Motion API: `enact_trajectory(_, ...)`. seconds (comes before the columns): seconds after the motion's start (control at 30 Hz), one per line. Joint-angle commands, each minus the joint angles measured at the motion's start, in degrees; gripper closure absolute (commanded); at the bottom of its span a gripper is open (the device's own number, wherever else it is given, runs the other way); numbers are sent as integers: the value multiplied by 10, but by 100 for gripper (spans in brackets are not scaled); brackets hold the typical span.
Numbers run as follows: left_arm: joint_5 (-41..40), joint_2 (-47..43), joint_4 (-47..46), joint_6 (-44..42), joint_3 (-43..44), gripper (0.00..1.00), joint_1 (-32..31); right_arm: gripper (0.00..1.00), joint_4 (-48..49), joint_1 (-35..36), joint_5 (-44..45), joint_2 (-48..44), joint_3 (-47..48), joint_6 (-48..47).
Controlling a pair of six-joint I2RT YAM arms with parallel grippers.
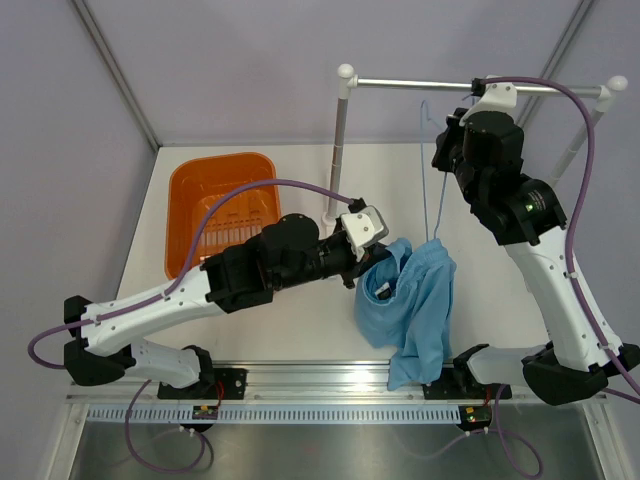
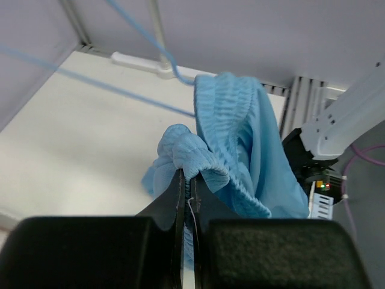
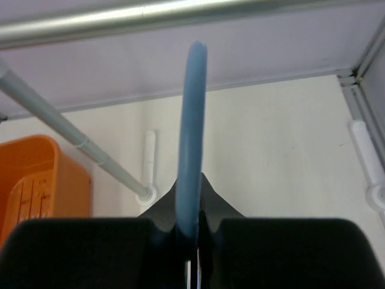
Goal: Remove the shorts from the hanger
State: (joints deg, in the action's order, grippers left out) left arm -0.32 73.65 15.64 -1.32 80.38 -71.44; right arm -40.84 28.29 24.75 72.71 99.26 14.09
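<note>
Pinching the waistband of the shorts (image 1: 415, 300) near mid-frame with the left tool (image 2: 187, 186); clamping the hanger (image 1: 423, 170) upper right with the right tool (image 3: 191, 208).

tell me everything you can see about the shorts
The shorts are light sky-blue, made of soft fabric, limp and wrinkled, with a ribbed elastic waistband. They hang draped from the lower part of the thin light-blue wire hanger, with the legs trailing down toward the near edge of the table. The left gripper is shut on a bunched fold of the waistband, holding it out to the left. Whether the lower hem touches the table cannot be told.
</note>
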Motion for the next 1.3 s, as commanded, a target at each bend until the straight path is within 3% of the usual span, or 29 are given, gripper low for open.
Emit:
enact_trajectory(0.0, -84, -57, 7, -39, 55, 100, -1, 100, 24, 0, 120, 5, 84, -10)
enact_trajectory(0.17, -113, -48, 64, -61, 107, 100, 9, 100, 48, -1, 57, 3, 127, 17)
enact_trajectory(0.43, 58, 38, 71, -24, 80, 100, 25, 100, 130, -1, -25, -31, 82, 19)
enact_trajectory(0.53, 66, 61, 58, -16, 73, 100, 24, 100, 138, -1, -15, -42, 64, 18)
enact_trajectory(0.7, -62, 35, 40, -26, 80, 100, 30, 100, 104, -1, 17, -32, 79, -1)
enact_trajectory(0.83, -222, 7, 42, -66, 145, 100, 45, 100, 97, -1, 10, -42, 59, 7)
enact_trajectory(1.03, -348, -40, -15, -172, 263, 100, 47, 100, 71, -1, -15, -63, 15, 16)
enact_trajectory(1.17, -419, -62, -184, -290, 283, 100, 48, 100, 56, -2, -35, -91, -21, 27)
enact_trajectory(1.2, -429, -69, -235, -367, 262, 100, 48, 100, 53, -1, -37, -98, -28, 28)
enact_trajectory(1.23, -436, -70, -353, -407, 247, 100, 56, 100, 50, -1, -42, -103, -32, 32)
enact_trajectory(1.27, -433, -67, -402, -443, 237, 100, 67, 100, 45, -1, -45, -113, -37, 33)
